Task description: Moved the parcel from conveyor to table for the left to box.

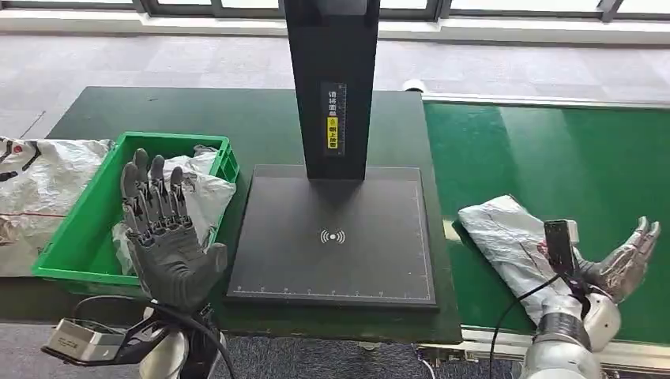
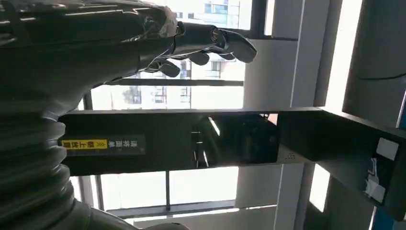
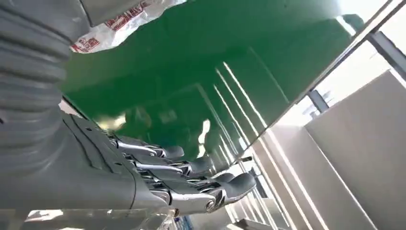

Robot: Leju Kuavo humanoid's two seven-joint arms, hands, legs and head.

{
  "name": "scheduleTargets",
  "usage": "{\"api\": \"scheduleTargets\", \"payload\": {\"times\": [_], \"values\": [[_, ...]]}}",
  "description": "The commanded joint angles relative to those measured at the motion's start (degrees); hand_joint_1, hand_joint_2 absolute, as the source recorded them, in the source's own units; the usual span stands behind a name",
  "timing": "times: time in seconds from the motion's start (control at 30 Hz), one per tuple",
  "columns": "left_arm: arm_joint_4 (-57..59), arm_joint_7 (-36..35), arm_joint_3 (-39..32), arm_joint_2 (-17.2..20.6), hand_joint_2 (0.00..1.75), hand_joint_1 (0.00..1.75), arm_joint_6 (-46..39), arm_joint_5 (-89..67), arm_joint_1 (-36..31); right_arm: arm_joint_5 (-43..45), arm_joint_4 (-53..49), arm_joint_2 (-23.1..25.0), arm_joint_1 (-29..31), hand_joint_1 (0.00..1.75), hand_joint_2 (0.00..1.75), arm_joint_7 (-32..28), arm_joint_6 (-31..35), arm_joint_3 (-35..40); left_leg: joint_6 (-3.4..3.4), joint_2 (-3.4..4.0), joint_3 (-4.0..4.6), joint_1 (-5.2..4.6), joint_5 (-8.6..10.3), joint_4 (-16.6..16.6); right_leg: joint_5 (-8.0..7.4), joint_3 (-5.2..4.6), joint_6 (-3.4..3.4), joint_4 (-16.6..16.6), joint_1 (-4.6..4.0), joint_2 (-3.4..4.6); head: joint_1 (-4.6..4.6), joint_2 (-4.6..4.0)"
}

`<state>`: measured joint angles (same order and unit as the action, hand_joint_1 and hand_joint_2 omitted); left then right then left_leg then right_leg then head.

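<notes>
The pickup is not yet begun: the parcel point(image 1: 513, 241) lies on the conveyor point(image 1: 569, 150) at four o'clock. The right hand point(image 1: 628, 264) is held open and empty just beside it; the left hand point(image 1: 162, 229) is raised open, holding nothing. A grip on the parcel is called for next.

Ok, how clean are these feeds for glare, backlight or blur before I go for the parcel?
Head view: even daylight, sharp; the parcel on the green conveyor belt reads clearly, mild sheen on the belt. Left wrist view: strongly backlit by windows, so the left hand and the black scanner post go near-silhouette. Right wrist view: bright streaky reflections across the belt, blown-out corner, right hand slightly soft.
</notes>
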<state>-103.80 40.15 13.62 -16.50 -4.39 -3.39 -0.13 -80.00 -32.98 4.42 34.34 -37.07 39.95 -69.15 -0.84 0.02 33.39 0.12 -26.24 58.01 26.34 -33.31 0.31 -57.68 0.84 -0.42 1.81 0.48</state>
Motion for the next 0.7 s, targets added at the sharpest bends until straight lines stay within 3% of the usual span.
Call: {"api": "scheduleTargets", "payload": {"times": [0.03,0.6,0.7], "values": [[4.0,-0.2,1.1,3.1,1.75,0.00,0.6,0.1,-2.4,-10.0,17.3,-4.6,0.6,0.00,1.75,27.7,-5.5,20.3,-0.01,0.15,-0.07,0.01,0.02,-0.1,-0.07,0.02,-0.03,0.1,-0.01,0.17,0.00,0.00],[4.0,-0.2,1.1,3.1,1.75,0.00,0.6,0.1,-2.4,-10.0,17.3,-4.6,0.6,0.00,1.75,27.7,-5.5,20.3,-0.01,0.00,-0.04,0.01,0.04,-0.1,-0.03,0.00,-0.03,0.1,-0.01,0.04,0.02,0.00],[4.6,-0.2,1.1,2.9,1.75,0.00,1.1,0.1,-2.7,-9.2,17.5,-4.9,-0.8,0.00,1.75,31.8,-8.6,23.3,-0.01,-0.02,-0.04,0.01,0.06,-0.1,-0.04,0.02,-0.03,0.1,-0.01,0.02,0.00,0.00]]}}
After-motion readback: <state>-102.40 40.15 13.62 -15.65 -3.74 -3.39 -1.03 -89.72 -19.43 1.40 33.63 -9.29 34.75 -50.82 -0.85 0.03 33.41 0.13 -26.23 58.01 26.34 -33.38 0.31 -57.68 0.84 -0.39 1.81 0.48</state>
